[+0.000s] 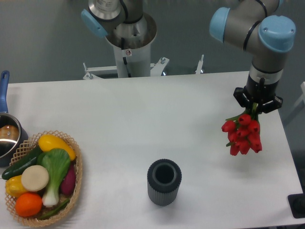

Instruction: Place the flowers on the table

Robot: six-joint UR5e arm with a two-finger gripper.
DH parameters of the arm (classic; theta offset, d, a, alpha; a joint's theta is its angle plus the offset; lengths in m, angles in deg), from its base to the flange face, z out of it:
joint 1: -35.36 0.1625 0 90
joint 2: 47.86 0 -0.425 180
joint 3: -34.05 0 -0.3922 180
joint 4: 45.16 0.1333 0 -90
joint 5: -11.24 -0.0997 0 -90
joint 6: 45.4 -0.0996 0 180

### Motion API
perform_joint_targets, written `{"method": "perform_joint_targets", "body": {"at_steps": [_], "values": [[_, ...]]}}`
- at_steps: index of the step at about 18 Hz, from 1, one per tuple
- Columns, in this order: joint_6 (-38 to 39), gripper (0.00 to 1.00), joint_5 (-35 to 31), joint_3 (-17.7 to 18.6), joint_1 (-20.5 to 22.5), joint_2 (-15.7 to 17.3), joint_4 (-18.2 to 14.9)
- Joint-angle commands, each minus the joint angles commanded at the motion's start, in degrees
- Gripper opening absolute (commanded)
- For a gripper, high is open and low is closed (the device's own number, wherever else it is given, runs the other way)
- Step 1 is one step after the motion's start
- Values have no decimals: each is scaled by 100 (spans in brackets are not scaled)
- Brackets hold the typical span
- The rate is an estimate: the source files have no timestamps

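A bunch of red tulips (243, 134) with green stems hangs blossoms-down at the right side of the white table (143, 109). My gripper (257, 104) is shut on the stems and holds the bunch above the table surface. A dark grey ribbed vase (164, 182) stands upright and empty near the front middle of the table, to the left of and below the flowers in the view.
A wicker basket (76, 183) with several vegetables and fruits sits at the front left. A pot with a blue handle (5, 129) is at the left edge. The arm's base (128, 43) stands behind the table. The table's right edge is near the flowers.
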Motion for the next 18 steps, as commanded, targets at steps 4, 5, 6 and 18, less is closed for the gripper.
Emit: {"method": "perform_joint_targets", "body": {"at_steps": [4, 5, 6, 18], "values": [[26, 0, 0, 18, -114, -27, 26], [53, 0, -9, 26, -184, -44, 35], [70, 0, -9, 35, -211, -96, 9], [729, 50, 53, 545, -536, -79, 88]]}}
